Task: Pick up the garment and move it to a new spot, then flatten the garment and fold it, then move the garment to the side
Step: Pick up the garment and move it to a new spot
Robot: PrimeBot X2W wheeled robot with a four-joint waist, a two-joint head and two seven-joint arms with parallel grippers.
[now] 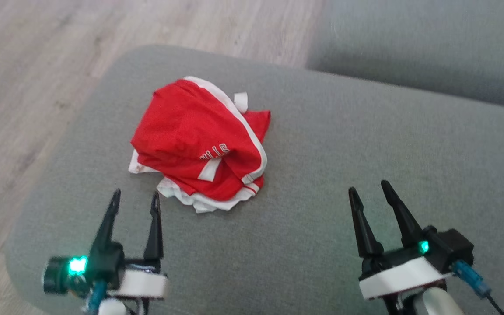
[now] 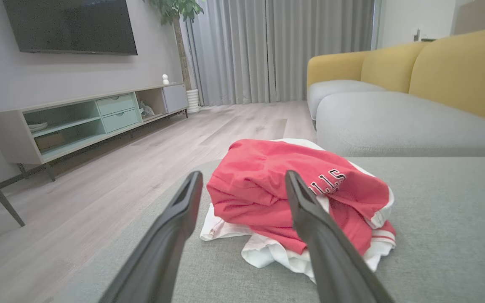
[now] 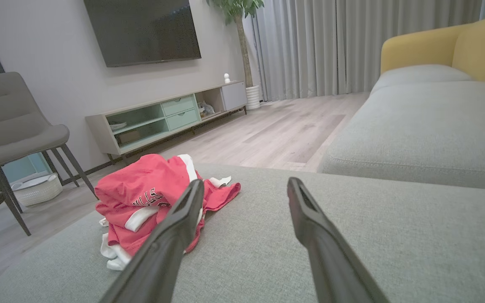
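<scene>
The garment (image 1: 199, 142) is a red piece with white trim and white lettering, crumpled in a heap on a grey cushion (image 1: 330, 144). It lies toward the cushion's left part. My left gripper (image 1: 134, 199) hovers open just in front of the heap, nothing between its fingers. In the left wrist view the garment (image 2: 267, 185) sits straight ahead of the left gripper (image 2: 242, 181). My right gripper (image 1: 368, 190) stands open well to the right of the heap, over bare cushion. In the right wrist view the garment (image 3: 150, 198) lies left of the right gripper (image 3: 244, 187).
The cushion's rounded left edge drops to a wooden floor (image 1: 37, 65). A second grey cushion (image 1: 431, 43) adjoins at the back right, with yellow backrests (image 2: 457, 71). A TV cabinet (image 2: 82, 118) and a grey chair (image 3: 11, 126) stand across the room.
</scene>
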